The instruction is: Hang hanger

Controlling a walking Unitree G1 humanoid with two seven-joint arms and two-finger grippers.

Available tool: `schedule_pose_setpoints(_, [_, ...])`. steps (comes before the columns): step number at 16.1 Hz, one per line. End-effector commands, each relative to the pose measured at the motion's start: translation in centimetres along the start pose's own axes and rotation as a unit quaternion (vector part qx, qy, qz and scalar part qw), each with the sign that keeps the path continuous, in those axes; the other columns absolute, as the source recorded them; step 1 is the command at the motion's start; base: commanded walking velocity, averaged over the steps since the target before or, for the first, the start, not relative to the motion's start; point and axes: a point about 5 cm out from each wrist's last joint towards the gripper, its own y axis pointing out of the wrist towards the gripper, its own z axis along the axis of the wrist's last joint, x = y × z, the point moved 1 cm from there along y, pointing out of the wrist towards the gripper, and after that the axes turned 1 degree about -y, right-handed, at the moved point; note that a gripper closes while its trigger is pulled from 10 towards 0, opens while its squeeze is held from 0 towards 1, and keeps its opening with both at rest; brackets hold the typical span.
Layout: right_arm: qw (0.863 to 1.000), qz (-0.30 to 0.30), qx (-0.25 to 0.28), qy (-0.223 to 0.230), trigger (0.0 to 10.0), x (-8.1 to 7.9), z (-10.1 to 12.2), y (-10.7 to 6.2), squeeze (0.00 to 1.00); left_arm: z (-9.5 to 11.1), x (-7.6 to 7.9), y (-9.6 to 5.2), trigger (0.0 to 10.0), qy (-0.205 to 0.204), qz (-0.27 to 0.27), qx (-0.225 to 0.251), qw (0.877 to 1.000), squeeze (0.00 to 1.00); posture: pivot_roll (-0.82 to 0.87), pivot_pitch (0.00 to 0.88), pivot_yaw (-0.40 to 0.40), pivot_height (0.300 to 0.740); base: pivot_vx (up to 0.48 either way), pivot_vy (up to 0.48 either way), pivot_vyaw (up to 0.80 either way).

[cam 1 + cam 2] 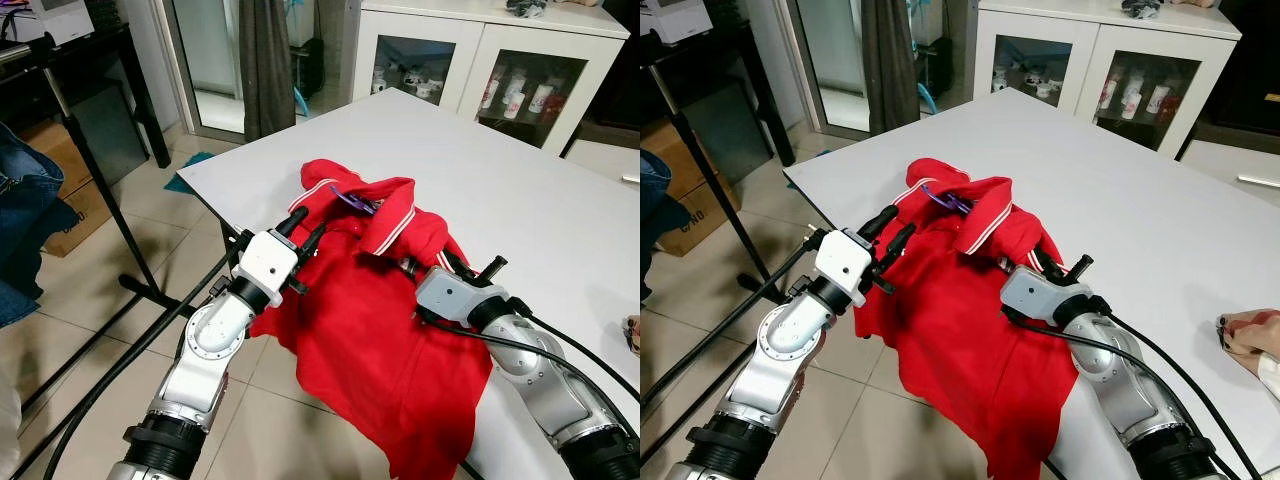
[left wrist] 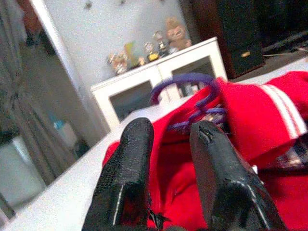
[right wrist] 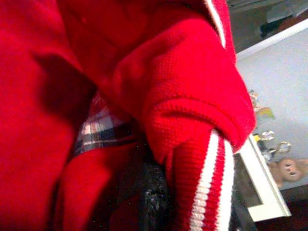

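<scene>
A red polo shirt (image 1: 380, 320) with a white-striped collar lies on the white table (image 1: 520, 170), and its lower part hangs over the near edge. The purple hanger (image 1: 352, 200) is inside it, with its hook poking out at the collar; the left wrist view shows that hook (image 2: 185, 82) too. My left gripper (image 1: 303, 226) is at the shirt's left shoulder, open, with the black fingers (image 2: 127, 163) a short way before the hook and red cloth behind the gap. My right gripper (image 1: 478, 268) is buried in the shirt's folds right of the collar, where a striped edge (image 3: 211, 183) covers it.
A black rack pole (image 1: 100, 190) slants past the table's left corner, with jeans (image 1: 25, 220) hanging at far left and a cardboard box (image 1: 70, 190) behind. A white glass-door cabinet (image 1: 490, 70) stands beyond the table. A crumpled tan and reddish cloth-like thing lies at the right on the table.
</scene>
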Motion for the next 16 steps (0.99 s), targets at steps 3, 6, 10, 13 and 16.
schedule_pose_setpoints(3, [0.999, -0.016, -0.007, -0.031, 10.0, 0.9, -0.2, 0.3, 0.0, 0.5, 0.3, 0.1, 10.0, 0.046, -0.028, 0.019, 0.998, 0.0, 0.04, 0.043, 0.0, 0.74, 0.0, 0.0, 0.0])
schedule_pose_setpoints(6, [0.993, -0.025, -0.006, -0.112, 10.0, 1.4, -0.3, 0.5, 0.0, 1.7, 0.0, 0.6, 10.0, 0.183, -0.057, 0.054, 0.98, 0.0, 0.05, 0.041, 0.0, 0.74, 0.0, 0.0, 0.0])
schedule_pose_setpoints(10, [0.984, -0.015, 0.018, -0.178, 10.0, 0.6, 0.1, 0.2, 0.0, 1.7, -0.5, 0.8, 10.0, 0.226, -0.06, 0.061, 0.97, 0.0, 0.05, 0.039, 0.001, 0.74, 0.0, 0.0, 0.0])
schedule_pose_setpoints(13, [0.981, -0.044, 0.05, -0.183, 10.0, 1.1, 1.1, 0.1, 0.0, 0.1, -0.2, 0.5, 10.0, 0.232, -0.077, 0.026, 0.969, 0.0, 0.05, 0.039, 0.005, 0.74, 0.0, 0.0, 0.0])
schedule_pose_setpoints(16, [0.977, -0.061, 0.072, -0.192, 10.0, 1.6, 1.8, 0.1, 0.0, -0.4, 0.0, 0.4, 10.0, 0.222, -0.086, 0.014, 0.971, 0.0, 0.04, 0.04, 0.006, 0.74, 0.0, 0.0, 0.0])
